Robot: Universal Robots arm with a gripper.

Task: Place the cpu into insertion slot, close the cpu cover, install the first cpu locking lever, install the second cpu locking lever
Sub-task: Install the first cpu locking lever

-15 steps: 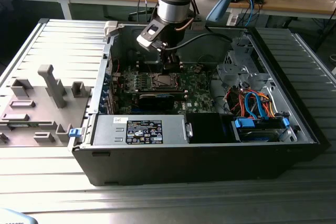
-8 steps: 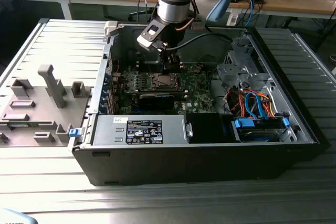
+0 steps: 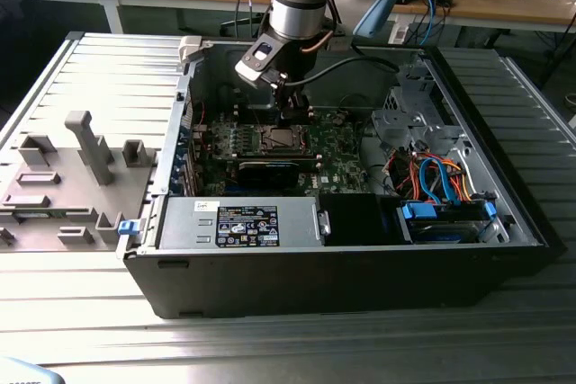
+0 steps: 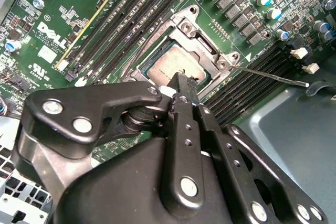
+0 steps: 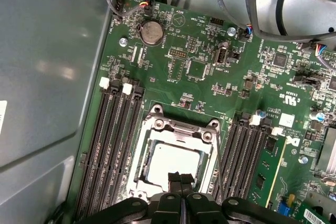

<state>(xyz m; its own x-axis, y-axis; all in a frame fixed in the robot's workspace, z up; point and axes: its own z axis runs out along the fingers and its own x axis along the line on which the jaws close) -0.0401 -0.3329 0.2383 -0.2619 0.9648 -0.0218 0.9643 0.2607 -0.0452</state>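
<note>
The cpu (image 5: 173, 157) (image 4: 164, 69) lies flat in the insertion slot (image 3: 281, 139) on the green motherboard. Its grey top shows through the window of the cpu cover (image 5: 184, 126) (image 4: 200, 35), which lies down around it. My gripper (image 5: 180, 178) (image 4: 185, 80) (image 3: 292, 116) is shut with nothing between its tips, which hang over the cpu's edge. I cannot tell whether they touch it. A thin locking lever (image 4: 273, 76) sticks out sideways from the socket corner over the memory slots.
Long black memory slots (image 5: 113, 145) (image 5: 247, 150) flank the socket. In the case sit a power supply (image 3: 238, 222), a blue drive bay (image 3: 445, 218) and orange and blue cables (image 3: 432, 173). A grey fixture (image 3: 81, 146) stands outside at the exterior view's left.
</note>
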